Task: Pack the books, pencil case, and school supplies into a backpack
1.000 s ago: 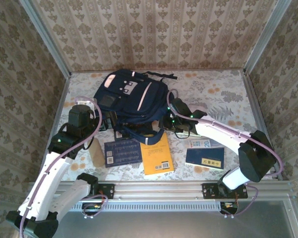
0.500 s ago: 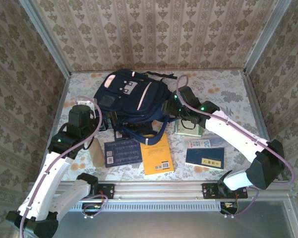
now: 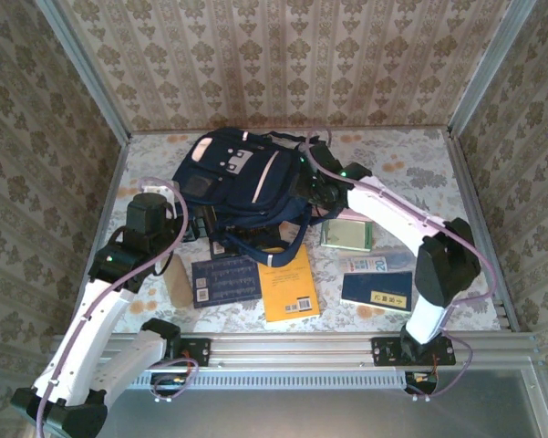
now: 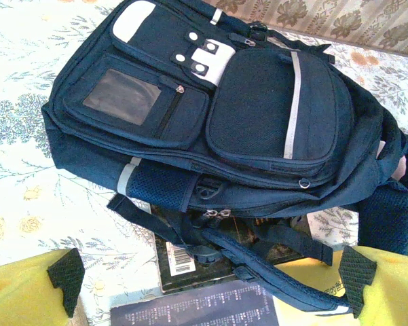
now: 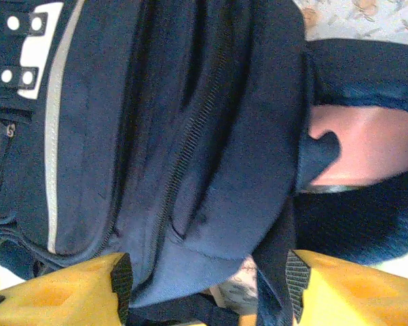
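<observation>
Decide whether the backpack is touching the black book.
Touching. The left wrist view shows a strap of the backpack lying across the black book, whose far end sits under it.

The floral table carried the backpack at the back. Nearer lay the pencil case, blue book, orange book, navy book, pack and pad. A black book lay partly under the backpack.

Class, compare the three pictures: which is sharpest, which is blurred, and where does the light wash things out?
Left wrist: sharpest, zips and stitching on the backpack crisp, though the table at top left is washed out. Right wrist: close and soft, the backpack fabric blurred. Top external: evenly lit but grainy, the backpack a dark mass.
</observation>
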